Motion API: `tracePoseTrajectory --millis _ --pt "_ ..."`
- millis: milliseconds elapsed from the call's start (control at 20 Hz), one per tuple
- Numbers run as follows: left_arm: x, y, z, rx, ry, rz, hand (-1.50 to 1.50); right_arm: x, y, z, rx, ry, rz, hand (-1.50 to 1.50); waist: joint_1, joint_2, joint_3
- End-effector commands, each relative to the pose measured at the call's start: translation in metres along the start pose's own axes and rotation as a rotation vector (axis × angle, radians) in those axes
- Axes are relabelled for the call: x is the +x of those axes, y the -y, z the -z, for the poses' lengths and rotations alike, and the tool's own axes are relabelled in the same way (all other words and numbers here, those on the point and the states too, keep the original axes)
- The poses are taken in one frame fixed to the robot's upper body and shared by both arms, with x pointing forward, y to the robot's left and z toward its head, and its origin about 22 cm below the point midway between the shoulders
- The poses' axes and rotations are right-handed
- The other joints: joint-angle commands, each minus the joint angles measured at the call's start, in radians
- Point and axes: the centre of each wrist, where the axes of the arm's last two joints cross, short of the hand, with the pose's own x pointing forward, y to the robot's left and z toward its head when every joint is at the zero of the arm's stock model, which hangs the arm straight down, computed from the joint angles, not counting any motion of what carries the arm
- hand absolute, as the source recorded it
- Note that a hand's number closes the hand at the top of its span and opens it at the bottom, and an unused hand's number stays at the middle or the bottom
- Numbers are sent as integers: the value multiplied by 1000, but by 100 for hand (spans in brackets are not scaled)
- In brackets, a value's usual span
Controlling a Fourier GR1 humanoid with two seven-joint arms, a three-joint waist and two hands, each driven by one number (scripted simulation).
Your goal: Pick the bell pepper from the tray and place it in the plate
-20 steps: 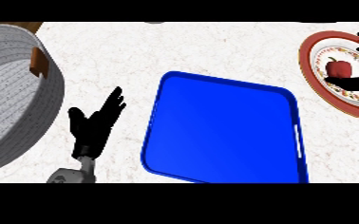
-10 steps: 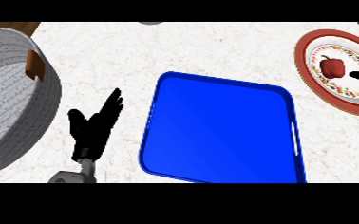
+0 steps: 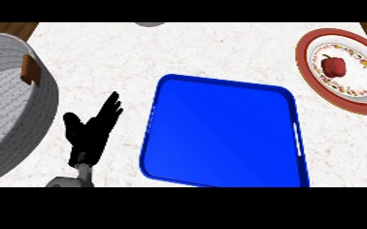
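The counter [image 3: 108,53] was white and marbled and carried all the things. The largest thing on it was one blue tray [image 3: 222,131], which lay in the middle and lower part of the view, with a white handle slot on its right side. At the left edge stood one big grey basket [image 3: 18,111] with a brown handle, only partly in view. At the upper right edge lay one plate [image 3: 319,80] with a red rim and a patterned inner border, cut by the edge of the view. On this plate rested the one red bell pepper [image 3: 333,65], well apart from the tray's corner. The left hand [image 3: 90,131] showed at the lower left, between the basket and the tray, with its fingers straight and spread upward; it held nothing. The bell pepper was far from this hand, across the whole tray. A small grey object at the top edge could not be identified.
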Motion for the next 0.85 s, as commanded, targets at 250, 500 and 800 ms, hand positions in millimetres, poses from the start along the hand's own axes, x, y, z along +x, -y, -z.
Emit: tracePoseTrajectory --millis 250,500,800 --pt "-20 5 -7 12 -69 -2 0 -7 38 -42 139 7 -42 -150 -12 -3 -5" --pt "-18 -8 -8 8 -67 0 0 -6 50 -54 129 -8 -99 -150 -9 -4 -4" --pt "-24 1 -11 16 -57 -8 0 -20 56 -79 160 -20 -106 -150 -21 -8 -4"
